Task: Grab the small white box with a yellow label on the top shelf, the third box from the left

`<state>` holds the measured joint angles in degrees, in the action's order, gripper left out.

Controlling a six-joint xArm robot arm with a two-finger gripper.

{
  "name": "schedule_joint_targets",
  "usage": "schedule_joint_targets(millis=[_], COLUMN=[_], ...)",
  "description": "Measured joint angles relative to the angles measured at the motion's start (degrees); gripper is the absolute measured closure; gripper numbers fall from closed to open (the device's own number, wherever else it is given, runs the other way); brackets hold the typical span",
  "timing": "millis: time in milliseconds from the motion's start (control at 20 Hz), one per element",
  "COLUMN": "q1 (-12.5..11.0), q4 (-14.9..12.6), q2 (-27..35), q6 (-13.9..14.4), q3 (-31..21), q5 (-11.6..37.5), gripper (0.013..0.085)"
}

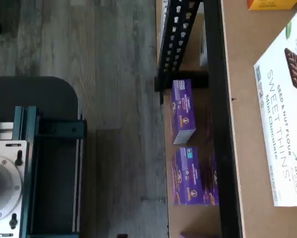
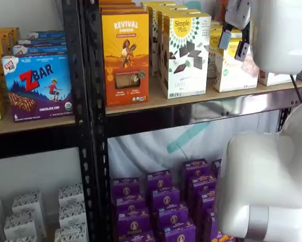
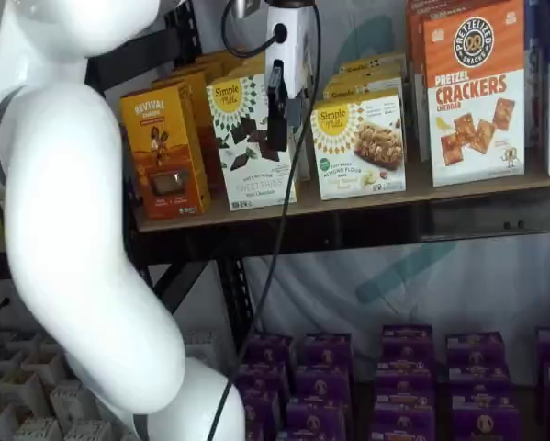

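The small white box (image 3: 359, 147) with the yellow round logo and baked-bar picture stands upright on the top shelf (image 3: 495, 216), between a taller white box with chocolate pieces (image 3: 247, 138) and an orange-and-white cracker box (image 3: 472, 92). It also shows in a shelf view (image 2: 231, 70), partly behind the arm. My gripper (image 3: 276, 119) hangs in front of the taller box's right edge, just left of the small box and apart from it. Its black fingers show side-on, so no gap can be read, and it holds nothing. The small box is out of the wrist view.
An orange Revival box (image 2: 124, 50) stands left of the taller white box. Purple boxes (image 3: 403, 377) fill the shelf below. The black rack post (image 2: 87, 101) separates a side shelf with a ZBar box (image 2: 37, 85). The wrist view shows the mint chocolate box front (image 1: 287, 124) and grey floor (image 1: 89, 49).
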<state>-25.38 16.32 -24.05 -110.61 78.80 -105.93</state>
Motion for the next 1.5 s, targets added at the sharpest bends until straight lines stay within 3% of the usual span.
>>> schedule_joint_targets(millis=[100,300,750,1200,1500], q1=[0.32,-0.73,-4.50,-4.64,-4.02], q4=[-0.85,0.25,7.07,7.56,7.38], q2=[0.39,0.97,2.38,6.06,8.91], q6=[0.09,-0.43,-2.08,-3.35,-3.07], q3=[0.65,1.58,2.34,3.51,5.78], q5=[-0.59,-0.94,3.69,9.57,10.25], gripper=[0.0130,0.0130,0.0130,0.0130,0.0130])
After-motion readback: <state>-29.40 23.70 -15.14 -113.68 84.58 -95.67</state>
